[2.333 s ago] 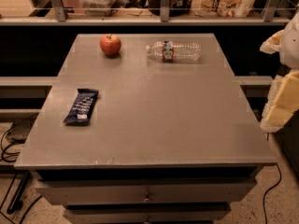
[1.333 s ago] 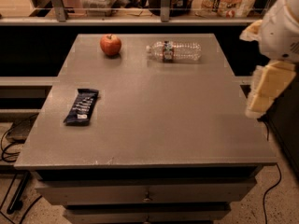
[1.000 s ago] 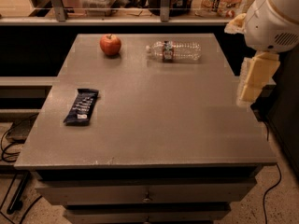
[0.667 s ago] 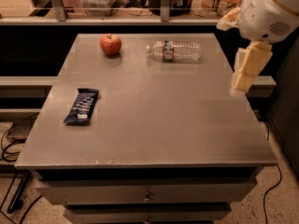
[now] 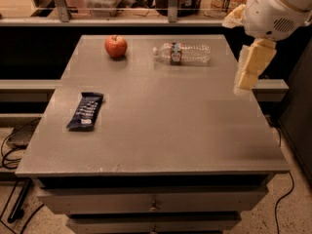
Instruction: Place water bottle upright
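The water bottle lies on its side near the far edge of the grey table. It is clear and ribbed, with its white cap to the left and a dark label with red. My gripper hangs at the table's right edge, to the right of the bottle and a little nearer to the camera. It hangs above the tabletop and is apart from the bottle.
A red apple stands at the far left of the table. A dark blue snack bar lies at the left side. A shelf with a rail and containers runs behind the table. Drawers sit under the tabletop.
My arm has swung left from beyond the table's right side to over its right edge, closer to the bottle. The bottle, apple and snack bar have not moved.
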`<state>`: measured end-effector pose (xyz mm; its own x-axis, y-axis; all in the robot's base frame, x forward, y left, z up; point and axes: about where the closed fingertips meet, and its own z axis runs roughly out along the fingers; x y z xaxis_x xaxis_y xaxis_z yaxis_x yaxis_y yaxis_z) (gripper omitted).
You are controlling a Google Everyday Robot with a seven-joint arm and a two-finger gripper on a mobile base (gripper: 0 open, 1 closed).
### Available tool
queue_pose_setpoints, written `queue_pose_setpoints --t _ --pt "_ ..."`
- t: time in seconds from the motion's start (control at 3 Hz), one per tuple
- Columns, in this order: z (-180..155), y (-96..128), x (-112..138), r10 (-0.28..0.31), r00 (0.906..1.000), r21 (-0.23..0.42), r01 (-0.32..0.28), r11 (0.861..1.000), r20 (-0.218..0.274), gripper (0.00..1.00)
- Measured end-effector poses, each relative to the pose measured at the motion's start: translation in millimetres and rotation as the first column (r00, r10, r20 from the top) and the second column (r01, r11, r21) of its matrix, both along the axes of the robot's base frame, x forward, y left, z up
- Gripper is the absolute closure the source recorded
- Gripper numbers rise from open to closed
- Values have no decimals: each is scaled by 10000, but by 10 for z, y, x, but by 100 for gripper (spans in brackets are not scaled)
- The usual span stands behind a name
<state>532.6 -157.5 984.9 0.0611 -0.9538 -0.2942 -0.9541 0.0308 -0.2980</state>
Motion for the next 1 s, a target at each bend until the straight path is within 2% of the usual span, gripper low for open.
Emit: queue_pose_setpoints --t 0.33,0.67,1.0 --pt "-64 167 287 394 9992 -339 -394 9986 -8 0" --pt "-113 413 673 868 9960 -786 -847 9933 226 0" --pt "-192 590 1063 1021 9935 -1170 -957 9885 498 0"
